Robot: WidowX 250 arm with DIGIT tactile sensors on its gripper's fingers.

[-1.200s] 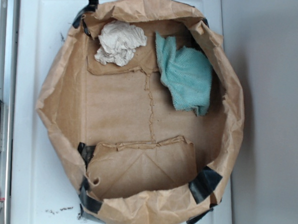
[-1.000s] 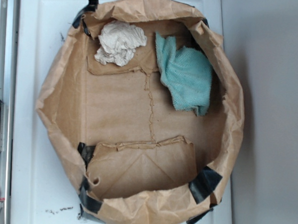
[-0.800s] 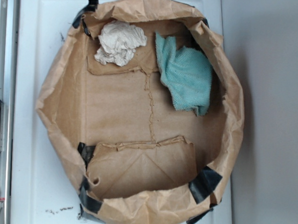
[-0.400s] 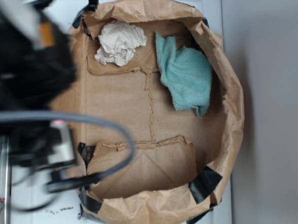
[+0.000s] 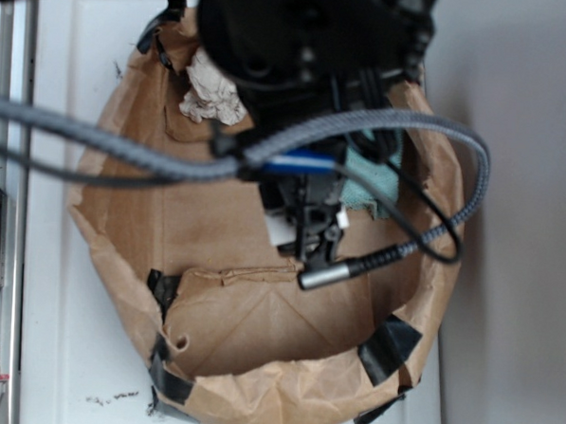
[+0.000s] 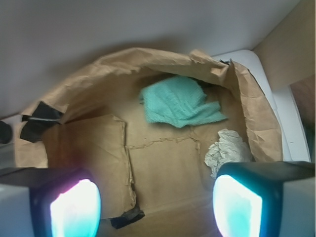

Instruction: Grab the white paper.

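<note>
My arm (image 5: 309, 71) hung over the bag (image 5: 112, 222), pointing down. The gripper (image 6: 157, 210) was wide open and held nothing. I saw one paper (image 6: 228, 150) by the bag's wall and one cloth (image 6: 177, 103) near it, not touching.

A: Exterior view?
B: Overhead, facing straight down onto the brown paper bag (image 5: 256, 363).
A: Wrist view?
B: Behind the pincer (image 6: 155, 205), angled down into that bag's interior, closer.
</note>
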